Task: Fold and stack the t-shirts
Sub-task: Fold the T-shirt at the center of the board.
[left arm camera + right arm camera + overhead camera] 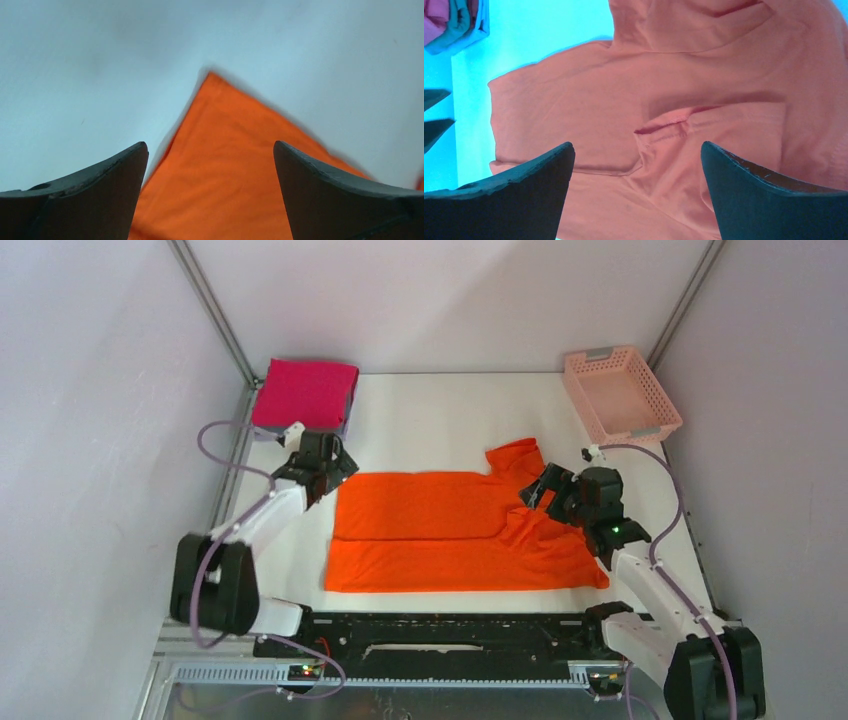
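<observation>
The bright orange short-sleeved cloth tee lies part-folded on the white table, the left gripper, fingers spread and empty, over its blurred corner, the right gripper likewise released above its sleeve end, and the folded magenta-pink shirt largely covering what may be a grey shirt.

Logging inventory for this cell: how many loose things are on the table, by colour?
Orange tee: 1
Magenta folded shirt: 1
Grey folded shirt, edge only: 1
Pink basket: 1
Total: 4
</observation>
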`<state>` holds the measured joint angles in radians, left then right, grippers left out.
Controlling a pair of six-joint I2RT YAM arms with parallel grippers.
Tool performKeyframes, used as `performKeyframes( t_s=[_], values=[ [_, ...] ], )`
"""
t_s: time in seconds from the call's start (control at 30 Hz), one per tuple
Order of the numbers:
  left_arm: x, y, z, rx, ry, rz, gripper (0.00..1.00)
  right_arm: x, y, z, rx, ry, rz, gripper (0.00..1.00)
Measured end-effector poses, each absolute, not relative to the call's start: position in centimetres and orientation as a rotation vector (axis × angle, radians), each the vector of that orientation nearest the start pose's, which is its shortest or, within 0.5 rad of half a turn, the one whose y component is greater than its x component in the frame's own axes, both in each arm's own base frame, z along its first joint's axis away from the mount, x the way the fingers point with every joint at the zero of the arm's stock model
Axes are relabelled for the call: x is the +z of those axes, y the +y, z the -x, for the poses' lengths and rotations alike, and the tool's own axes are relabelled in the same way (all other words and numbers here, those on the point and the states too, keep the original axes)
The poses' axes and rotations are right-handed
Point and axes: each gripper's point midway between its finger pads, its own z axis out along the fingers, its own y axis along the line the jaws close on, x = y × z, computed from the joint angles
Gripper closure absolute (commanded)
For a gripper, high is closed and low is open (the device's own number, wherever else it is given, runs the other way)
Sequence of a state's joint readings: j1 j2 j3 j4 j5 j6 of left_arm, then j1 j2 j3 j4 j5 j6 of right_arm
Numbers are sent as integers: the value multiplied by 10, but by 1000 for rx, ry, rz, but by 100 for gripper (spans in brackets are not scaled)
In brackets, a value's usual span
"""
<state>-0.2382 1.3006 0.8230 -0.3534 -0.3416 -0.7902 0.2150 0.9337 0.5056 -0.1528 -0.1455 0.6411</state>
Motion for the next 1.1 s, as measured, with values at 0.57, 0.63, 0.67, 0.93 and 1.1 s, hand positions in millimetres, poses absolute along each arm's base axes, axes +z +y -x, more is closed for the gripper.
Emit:
performKeyframes(
  t_s=[0.57, 0.63, 0.67, 0.93, 1.1],
  values=[
    [26, -44, -416, -88, 2401, 801, 28, 112, 116, -287, 700, 2195, -352, 0],
    [26, -47, -415, -107, 2413, 789, 32, 112, 116, -287, 700, 2195, -351, 0],
    [25, -49, -415, -115, 2416, 784, 35, 112, 116, -287, 700, 2195, -351, 1],
    [23, -57, -419, -165, 2430, 769, 57, 114, 116, -285, 709, 2191, -344, 1],
    [21, -57, -417, -151, 2454, 769, 73, 116, 116, -285, 707, 2187, -339, 1]
  ],
)
